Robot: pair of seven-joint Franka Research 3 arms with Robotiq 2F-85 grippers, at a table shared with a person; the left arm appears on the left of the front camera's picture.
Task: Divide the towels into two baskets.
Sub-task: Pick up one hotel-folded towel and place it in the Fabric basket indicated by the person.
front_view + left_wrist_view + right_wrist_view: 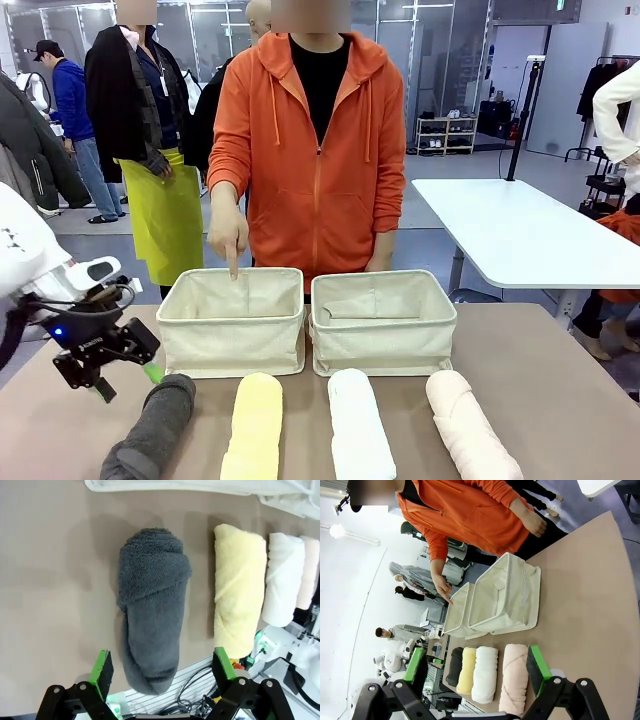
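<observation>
Four rolled towels lie in a row along the near edge of the bench (560, 400), long axes pointing toward the baskets. This layout presents each roll side-on to a hand descending from above. In the front view the dark grey towel (155, 425) sits at 7 o'clock, the pale yellow towel (255, 430) and the white towel (358, 430) near 6 o'clock, and the pale pink towel (468, 432) at 5 o'clock. All four lie apart from one another, outside the baskets. Each is thick looped terry rolled into a fat cylinder with a diagonal outer flap; expect the pile to compress under the pads.

The left basket (232, 345) and right basket (385, 345) stand side by side, touching or nearly so, just beyond the row. Both are cream canvas, rectangular and soft-walled, and both look empty. The person's hand (230, 235) points a finger down into the left basket at its far rim — probably marking the first destination.

The left hand (128, 383) hangs at 8 o'clock, fingers spread wide, holding nothing. In its wrist view the green pads (102, 666) straddle the near end of the dark grey towel from above, which suggests alignment for a grasp across the roll's width. The right hand (476, 665) is likewise wide and empty, well above the bench.
</observation>
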